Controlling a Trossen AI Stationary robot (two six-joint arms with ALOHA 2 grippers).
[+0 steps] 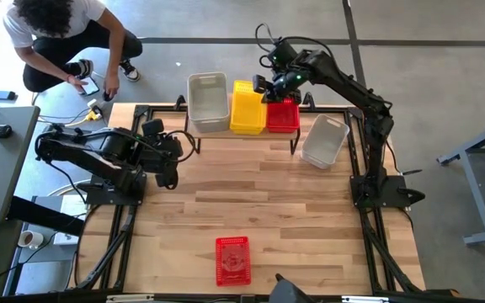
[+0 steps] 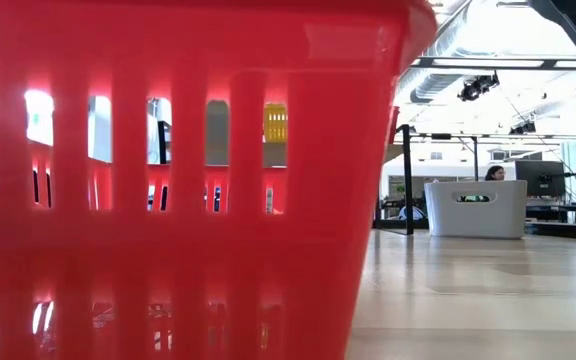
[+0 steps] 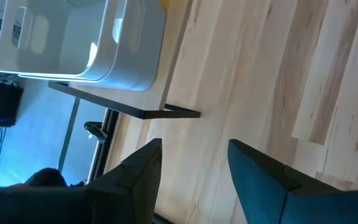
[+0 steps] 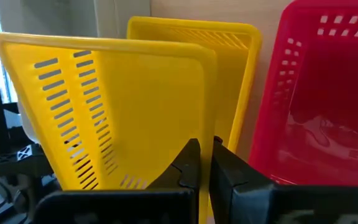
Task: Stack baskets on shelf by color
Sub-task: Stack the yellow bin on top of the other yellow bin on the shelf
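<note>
1. The shelf [image 1: 241, 137] stands along the far edge of the wooden table [image 1: 251, 202]. On it, in the high view, sit a grey-white basket [image 1: 208, 101] toward the left arm's side, then a yellow basket [image 1: 247, 108], then a red basket on the shelf [image 1: 283, 116].
2. The right gripper [image 1: 269, 91] is over the shelf, at the seam between the yellow and red baskets. Its wrist view shows the fingers [image 4: 191, 163] nearly together with only a thin slit between them, pinching the near rim of the yellow basket [image 4: 123, 106]. That basket is tilted, and a second yellow rim [image 4: 229, 43] shows just behind it (whether the two are nested or apart, I cannot tell). The red basket [image 4: 322, 99] stands just beside.
3. A second grey-white basket [image 1: 324, 140] rests on the table off the shelf's right end, turned at an angle; the low view shows it far back [image 2: 475, 208].
4. A lone red basket [image 1: 232, 259] sits near the table's front edge, filling most of the low view [image 2: 168, 180].
5. The left gripper [image 1: 163, 160] waits high over the table's left side, its fingers [image 3: 135, 180] spread apart and empty, with the grey-white basket [image 3: 86, 43] on the shelf ahead.
6. A person [image 1: 61, 38] crouches on the floor beyond the table's left corner.
7. No brand, label or writing can be read on any basket.
</note>
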